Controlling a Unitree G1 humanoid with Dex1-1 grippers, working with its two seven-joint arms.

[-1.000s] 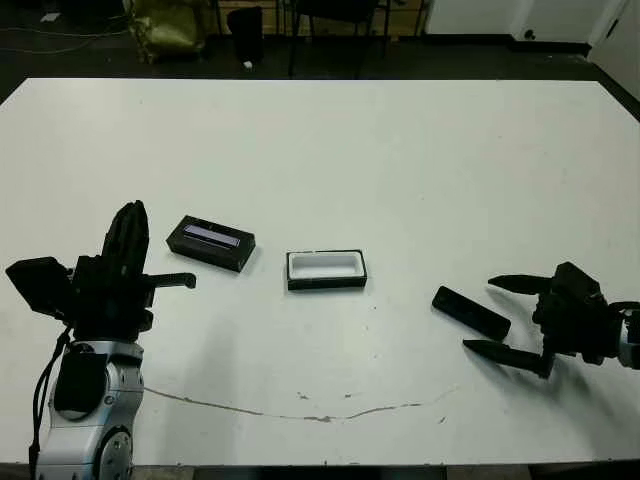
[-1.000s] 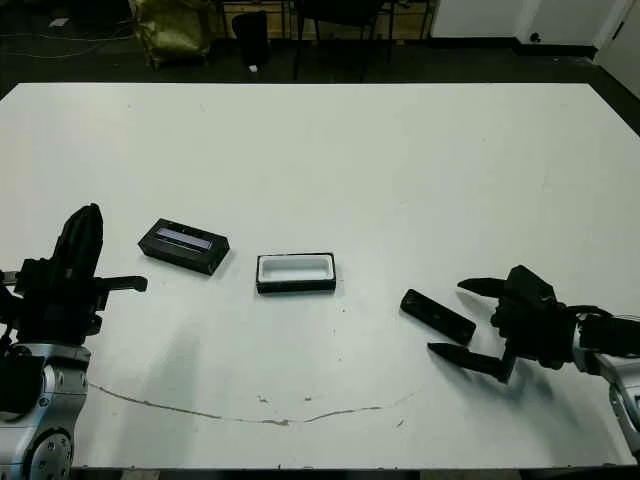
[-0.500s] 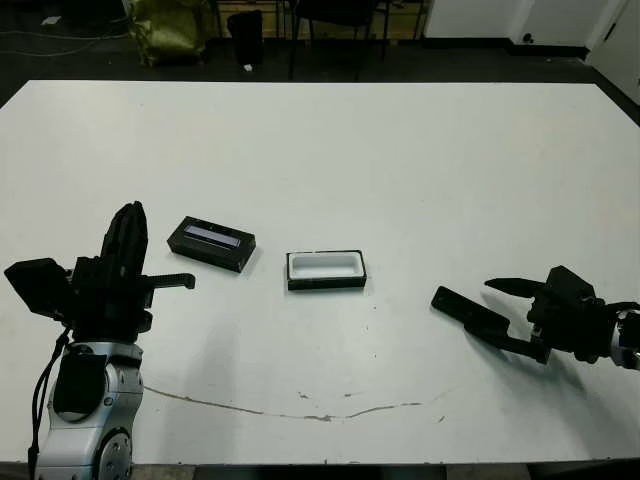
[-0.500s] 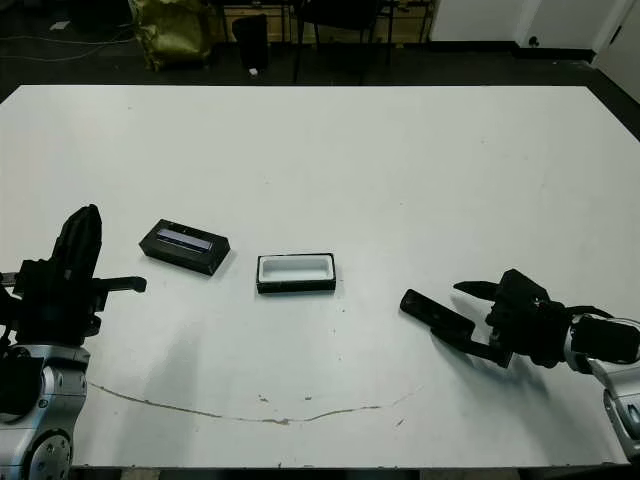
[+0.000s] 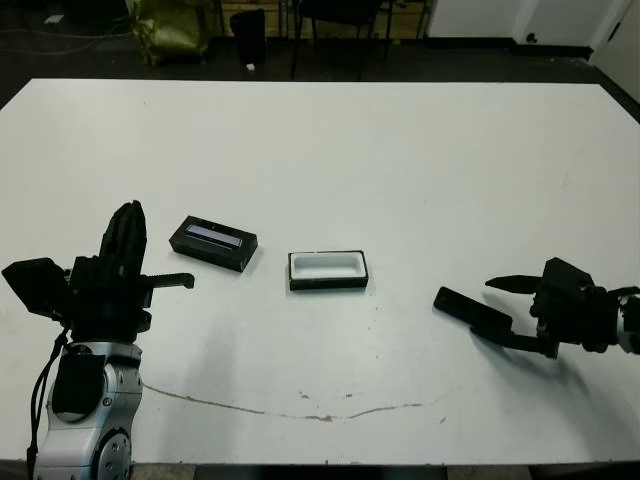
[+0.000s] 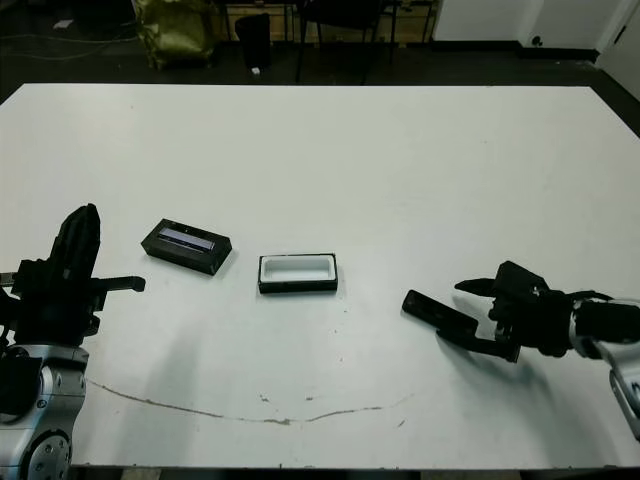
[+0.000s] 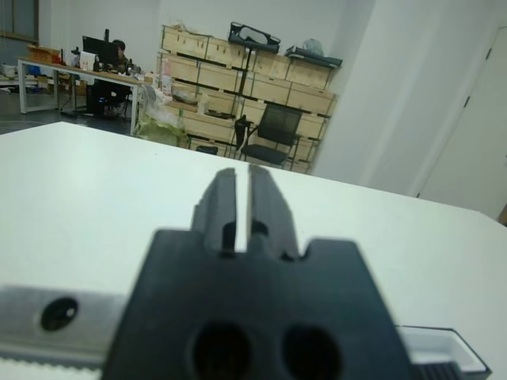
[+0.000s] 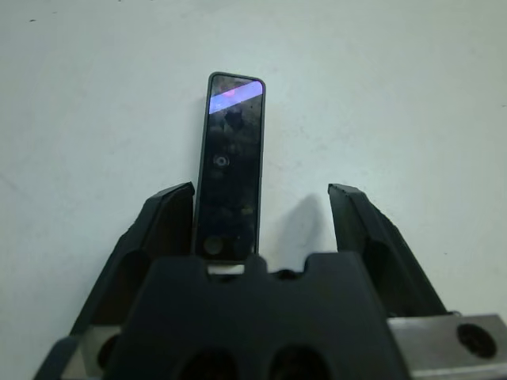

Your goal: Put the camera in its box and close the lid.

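Right gripper (image 8: 252,214) is part open around the near end of the camera (image 8: 230,166), which lies flat on the worktop (image 5: 400,150), lined up for a pinch. Box (image 5: 328,270) and lid (image 5: 213,243) sit beyond it. Left gripper (image 7: 242,207) is pressed together, idle.

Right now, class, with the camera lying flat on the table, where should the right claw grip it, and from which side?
Grip the camera across its two long edges, near the end closest to the right claw, coming in along its length. It is a thin, narrow bar lying flat, so only its narrow width suits the open fingers, which already straddle that end.
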